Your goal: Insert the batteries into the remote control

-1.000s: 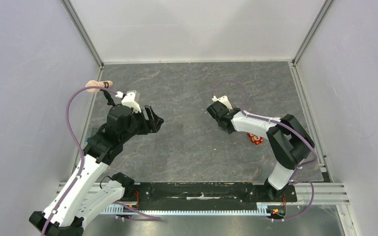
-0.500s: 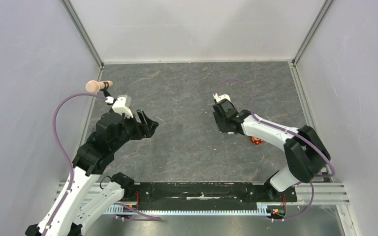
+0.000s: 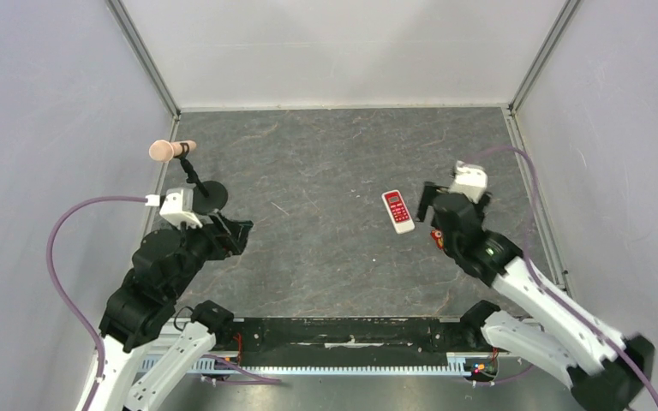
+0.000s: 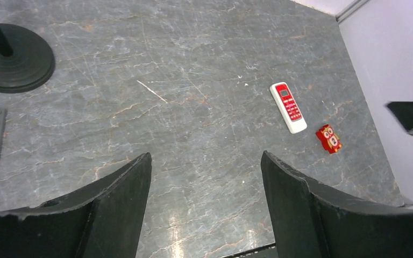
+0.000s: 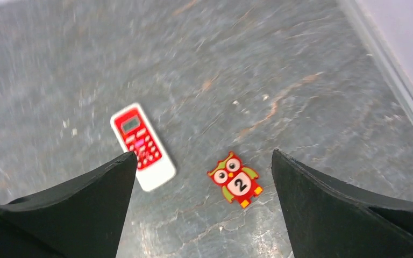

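Remote control [image 3: 397,211] lies face up on the grey stone table [image 3: 326,265], right of centre, red panel showing. The little orange owl tile [image 5: 236,186] sits just to its right and a touch nearer. Right gripper [image 5: 204,158] hovers over that pair, jaws spread wide, nothing in them; left gripper [image 4: 204,161] hangs well apart on the left by the black round-based stand [image 3: 210,190], less wide and empty.

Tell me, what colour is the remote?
Remote: red front, white casing; clearest in right wrist view.

Owl tile [image 5: 235,185], microphone stand [image 3: 208,190]
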Robot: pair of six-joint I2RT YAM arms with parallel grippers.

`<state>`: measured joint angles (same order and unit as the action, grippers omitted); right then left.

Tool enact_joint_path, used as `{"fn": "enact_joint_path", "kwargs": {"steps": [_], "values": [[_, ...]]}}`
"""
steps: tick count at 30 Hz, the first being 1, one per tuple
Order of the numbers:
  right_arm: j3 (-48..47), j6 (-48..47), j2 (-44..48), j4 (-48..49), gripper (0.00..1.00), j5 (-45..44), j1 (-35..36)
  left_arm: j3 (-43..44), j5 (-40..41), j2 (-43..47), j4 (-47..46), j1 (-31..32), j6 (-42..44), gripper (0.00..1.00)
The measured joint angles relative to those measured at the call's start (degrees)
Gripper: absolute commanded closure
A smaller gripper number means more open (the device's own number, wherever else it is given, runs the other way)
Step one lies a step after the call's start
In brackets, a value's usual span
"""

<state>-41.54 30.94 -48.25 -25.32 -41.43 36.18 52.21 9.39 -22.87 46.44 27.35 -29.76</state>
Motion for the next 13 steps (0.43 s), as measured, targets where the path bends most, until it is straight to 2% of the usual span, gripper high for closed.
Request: {"fn": "enact_joint_path", "kwargs": {"steps": [4, 7, 13], "values": [[4.6, 5.1, 15.5, -1.0, 0.02, -9.4, -0.1, -1.5, 1.8, 2.8, 1.2, 0.0, -0.6, 0.19], [6.0, 7.9, 23.2, -1.7, 0.02, -14.4, -0.1, -2.0, 2.8, 3.7, 1.6, 0.0, -1.2, 0.19], [7.1, 11.1, 29.7, -2.3, 0.02, -19.4, -0.1, -2.0, 3.1, 3.9, 1.9, 0.0, -1.3, 0.18]]}}
